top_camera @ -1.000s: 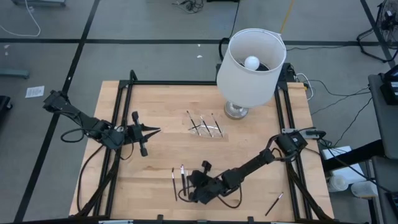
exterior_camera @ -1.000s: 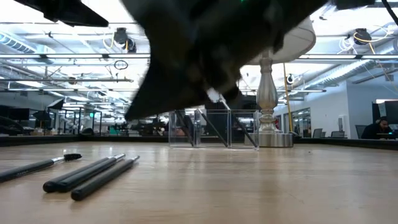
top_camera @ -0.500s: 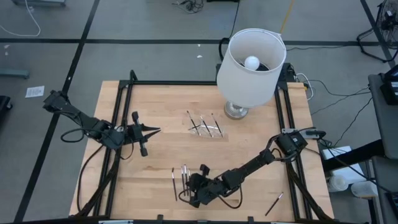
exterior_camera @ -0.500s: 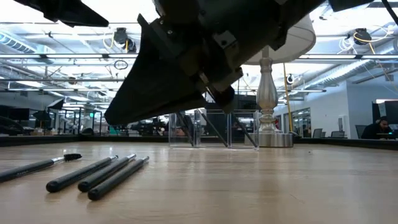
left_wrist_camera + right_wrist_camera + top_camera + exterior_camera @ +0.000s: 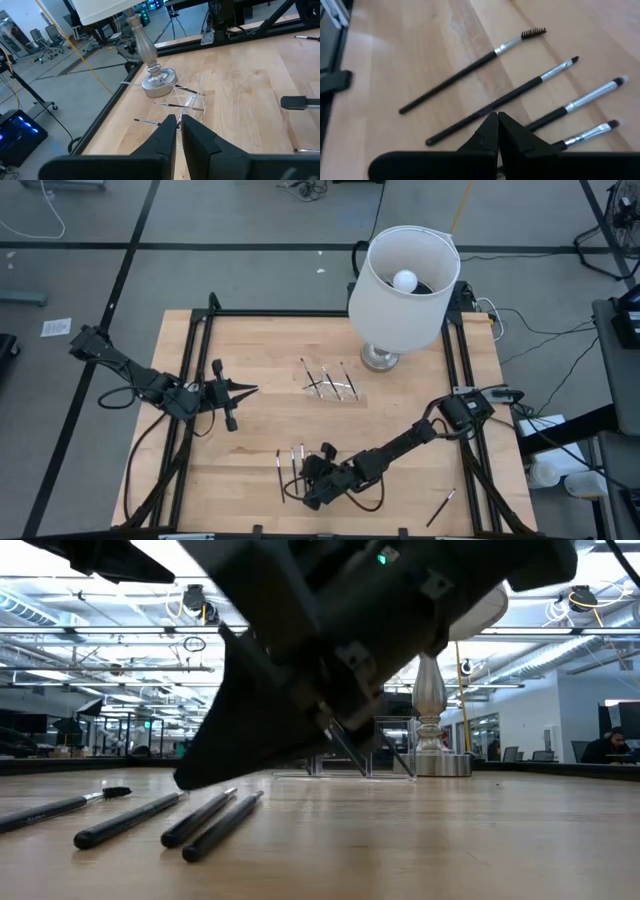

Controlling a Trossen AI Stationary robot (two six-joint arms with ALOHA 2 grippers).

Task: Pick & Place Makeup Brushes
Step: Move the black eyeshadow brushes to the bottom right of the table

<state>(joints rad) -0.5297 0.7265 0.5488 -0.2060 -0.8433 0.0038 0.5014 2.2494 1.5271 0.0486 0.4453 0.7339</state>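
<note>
The left claw point(image 5: 250, 390) hovered over the left side of the bench point(image 5: 400, 410), its fingers nearly together with only a slit between them and nothing held. Ahead of it, near the middle of the bench, a clear holder point(image 5: 333, 385) carried a few makeup brushes point(image 5: 322, 379), just beside the base of a white-shaded lamp point(image 5: 403, 276). Toward the near edge, four more makeup brushes point(image 5: 525, 90) lay side by side on the wood, roughly parallel, tips pointing the same way. The right claw point(image 5: 307, 502) sat low over these, its fingers pressed shut and empty, their tips right above the handles of the middle brushes. Farther right, one lone brush point(image 5: 441, 507) lay near the bench's right corner, well apart from the others.
</note>
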